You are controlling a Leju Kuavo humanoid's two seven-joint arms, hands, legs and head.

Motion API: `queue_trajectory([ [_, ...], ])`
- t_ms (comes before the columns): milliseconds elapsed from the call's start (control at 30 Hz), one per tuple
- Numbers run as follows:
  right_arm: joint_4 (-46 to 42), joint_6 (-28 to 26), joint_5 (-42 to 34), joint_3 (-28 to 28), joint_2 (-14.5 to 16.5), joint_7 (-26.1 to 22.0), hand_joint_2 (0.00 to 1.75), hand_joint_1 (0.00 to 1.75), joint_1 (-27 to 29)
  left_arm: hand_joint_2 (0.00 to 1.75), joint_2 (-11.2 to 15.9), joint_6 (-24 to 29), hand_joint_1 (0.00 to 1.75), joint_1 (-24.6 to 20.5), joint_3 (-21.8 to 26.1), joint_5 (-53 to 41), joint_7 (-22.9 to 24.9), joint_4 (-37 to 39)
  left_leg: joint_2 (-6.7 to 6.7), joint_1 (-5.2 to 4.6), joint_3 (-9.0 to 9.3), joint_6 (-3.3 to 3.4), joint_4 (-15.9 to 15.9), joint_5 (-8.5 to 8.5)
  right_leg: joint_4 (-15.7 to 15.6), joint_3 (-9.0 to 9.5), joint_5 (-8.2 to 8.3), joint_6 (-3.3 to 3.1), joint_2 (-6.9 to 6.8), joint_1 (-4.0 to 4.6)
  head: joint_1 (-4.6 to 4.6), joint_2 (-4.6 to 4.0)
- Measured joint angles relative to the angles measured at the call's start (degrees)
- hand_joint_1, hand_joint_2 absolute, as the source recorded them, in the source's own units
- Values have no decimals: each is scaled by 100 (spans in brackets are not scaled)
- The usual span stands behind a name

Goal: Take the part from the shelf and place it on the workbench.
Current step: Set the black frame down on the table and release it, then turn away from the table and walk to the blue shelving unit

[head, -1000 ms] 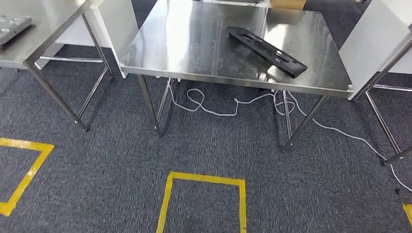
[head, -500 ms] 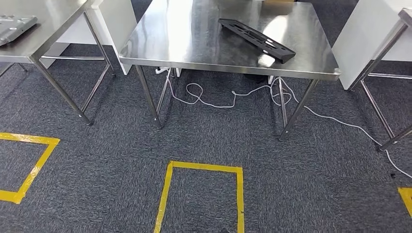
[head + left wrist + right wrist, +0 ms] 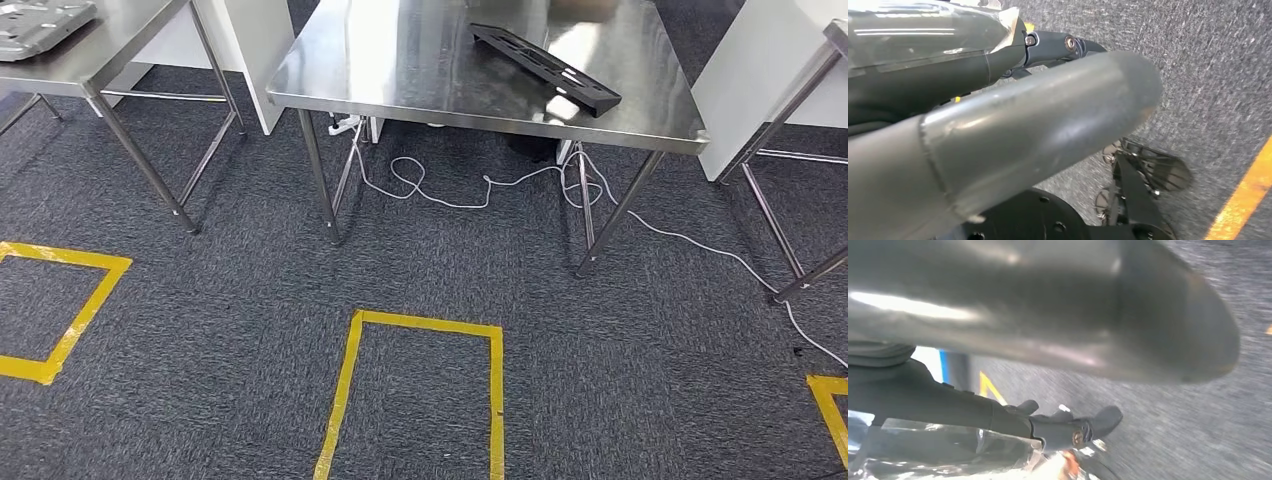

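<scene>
A long black slotted part (image 3: pixel 545 68) lies at an angle on the far right of the steel workbench (image 3: pixel 400 80), in the head view. My left hand (image 3: pixel 1038 125) hangs above the grey carpet, its thick grey thumb and dark fingers (image 3: pixel 1063 44) stretched out with nothing in them. My right hand (image 3: pixel 1073 340) hangs the same way, its thumb blurred and close to the camera and its fingers (image 3: pixel 1073 427) apart, holding nothing.
A second steel table (image 3: pixel 110 60) at the far left carries a grey tray-like part (image 3: pixel 40 20). A white cable (image 3: pixel 450 195) loops on the carpet under the workbench. Yellow tape squares (image 3: pixel 420 330) mark the floor in front. A white panel (image 3: pixel 760 60) and another table's legs (image 3: pixel 790 230) stand at the right.
The whole head view has shifted: the workbench and the black part now sit higher in the picture, with more carpet in front. The part has not moved on the bench.
</scene>
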Motion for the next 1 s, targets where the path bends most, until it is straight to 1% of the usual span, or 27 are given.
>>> queue_trajectory([
  [33, 1, -7, -39, -67, -7, 5, 0, 0, 12, 0, 11, -20, 0, 4, -59, -53, 0, -1, 6, -10, -81, 15, 2, 59, 382, -107, -222, -17, 9, -3, 11, 0],
  [67, 1, -15, -75, -127, -16, 14, 0, 0, 22, 0, 19, -40, 0, 7, -108, -98, 0, -1, 11, -19, -163, 16, 4, 120, 698, -164, -351, -2, 14, -4, 15, 0],
  [100, 1, -26, -110, -187, -25, 26, 0, 0, 30, 0, 27, -62, 0, 11, -159, -140, 0, -1, 17, -25, -246, 13, 7, 181, 854, -138, -360, 42, 17, -4, 17, 0],
  [133, 1, -36, -139, -241, -32, 41, 0, 0, 36, 0, 35, -80, 0, 14, -205, -171, 0, -1, 21, -29, -328, 6, 9, 243, 805, -13, -265, 105, 17, -4, 20, 0],
  [167, 1, -44, -163, -290, -38, 54, 0, 0, 39, 0, 41, -95, 0, 16, -244, -200, 0, -1, 23, -31, -402, -7, 12, 303, 552, 208, -118, 161, 17, -5, 20, 0],
  [200, 1, -50, -184, -336, -43, 63, 0, 0, 39, 0, 47, -107, 0, 17, -284, -227, 0, -1, 23, -32, -465, -27, 15, 360, 139, 510, 7, 188, 17, -5, 21, 0],
  [233, 1, -56, -200, -377, -46, 71, 0, 0, 34, 0, 51, -112, 0, 18, -321, -253, 0, -1, 23, -42, -517, -53, 23, 414, -354, 840, 65, 180, 19, 8, 20, 0],
  [267, 1, -63, -214, -416, -49, 78, 0, 0, 31, 0, 54, -115, 0, 19, -357, -281, 1, -1, 25, -52, -547, -82, 22, 472, -752, 1086, 71, 144, 25, 27, 13, 0],
  [300, 1, -72, -227, -455, -50, 84, 0, 0, 31, 0, 57, -113, 0, 21, -390, -304, 1, -1, 28, -63, -566, -106, 17, 528, -1023, 1227, 54, 107, 33, 42, 5, 0],
  [333, 2, -83, -235, -491, -51, 91, 0, 0, 34, 0, 60, -110, 0, 22, -414, -327, 2, -1, 30, -73, -578, -124, 11, 584, -1148, 1262, 51, 77, 39, 57, -4, 0],
  [367, 4, -91, -243, -523, -51, 97, 0, 0, 41, 0, 63, -105, 0, 28, -431, -345, 3, -1, 28, -73, -592, -141, 2, 625, -1152, 1212, 85, 44, 42, 33, -16, 0],
  [400, 7, -99, -250, -551, -50, 101, 0, 0, 46, 0, 66, -101, 0, 34, -445, -358, 3, -1, 22, -69, -623, -163, 33, 586, -1151, 1164, 130, 6, 35, 0, -23, 0],
  [433, 9, -107, -254, -572, -50, 105, 0, 0, 46, 0, 68, -99, 0, 42, -465, -369, 7, 0, 12, -58, -675, -191, 157, 432, -1149, 1122, 180, -58, 25, -28, -35, 0],
  [467, 11, -120, -258, -592, -50, 108, 0, 0, 47, 0, 69, -98, 0, 50, -486, -373, 11, 0, 0, -47, -758, -226, 417, 165, -1150, 1074, 236, -125, 13, -55, -48, 0],
  [533, 11, -151, -258, -633, -51, 105, 0, 0, 46, 0, 70, -97, 0, 54, -520, -374, 21, 0, -16, -24, -966, -289, 1256, -472, -1137, 972, 345, -204, -9, -53, -69, 0],
  [567, 11, -165, -257, -653, -53, 98, 0, 0, 47, 0, 70, -97, 0, 54, -526, -372, 27, -1, -18, -10, -1041, -315, 1659, -666, -1125, 914, 397, -205, -16, -52, -76, 0],
  [600, 11, -175, -251, -669, -56, 85, 0, 0, 47, 0, 72, -97, 0, 53, -529, -370, 35, -1, -17, 8, -1041, -334, 1896, -718, -1106, 848, 442, -193, -21, -53, -76, 0],
  [633, 11, -183, -241, -679, -60, 66, 0, 0, 48, 0, 74, -98, 0, 53, -530, -370, 45, -1, -16, 32, -936, -347, 1913, -651, -1079, 777, 480, -174, -23, -57, -76, 0],
  [667, 11, -189, -229, -684, -62, 46, 0, 0, 48, 0, 78, -98, 0, 54, -531, -369, 56, -1, -15, 55, -717, -351, 1688, -511, -1044, 713, 506, -152, -23, -63, -78, 0],
  [733, 11, -199, -210, -692, -62, 18, 0, 0, 44, 0, 85, -98, 0, 53, -533, -370, 68, -1, -29, 81, -113, -338, 846, -254, -938, 596, 530, -118, -21, -58, -82, 0],
  [767, 11, -205, -205, -695, -62, 12, 0, 0, 40, 0, 88, -98, 0, 52, -533, -370, 71, -1, -40, 81, 115, -326, 488, -203, -883, 542, 544, -96, -21, -46, -81, 0],
  [800, 11, -212, -201, -697, -62, 8, 0, 0, 36, 0, 91, -96, 0, 51, -533, -370, 74, -1, -50, 71, 236, -311, 269, -189, -841, 494, 566, -62, -21, -34, -83, 0],
  [833, 11, -220, -194, -699, -63, 4, 0, 0, 32, 0, 94, -92, 0, 51, -533, -370, 78, -1, -55, 54, 264, -300, 180, -187, -814, 451, 596, -15, -23, -24, -84, 0],
  [900, 15, -235, -178, -704, -68, -1, 0, 0, 37, 0, 96, -77, 0, 47, -534, -370, 94, 1, -37, 46, 204, -252, 119, -164, -776, 370, 626, 87, -13, -11, -84, 0],
  [933, 17, -242, -170, -706, -75, -2, 0, 0, 39, 0, 96, -69, 0, 41, -535, -371, 102, 1, -27, 49, 160, -200, 76, -131, -681, 294, 534, 91, -2, -3, -73, 0],
  [967, 20, -246, -164, -708, -81, -4, 0, 0, 41, 0, 96, -62, 0, 37, -537, -371, 110, 1, -16, 54, 103, -140, 34, -83, -489, 196, 355, 66, 11, 4, -53, 1],
  [1000, 21, -250, -161, -709, -87, -5, 0, 0, 39, 0, 96, -57, 0, 33, -540, -371, 114, 0, -6, 54, 34, -88, 13, -26, -190, 83, 101, 17, 21, -4, -32, 1],
])
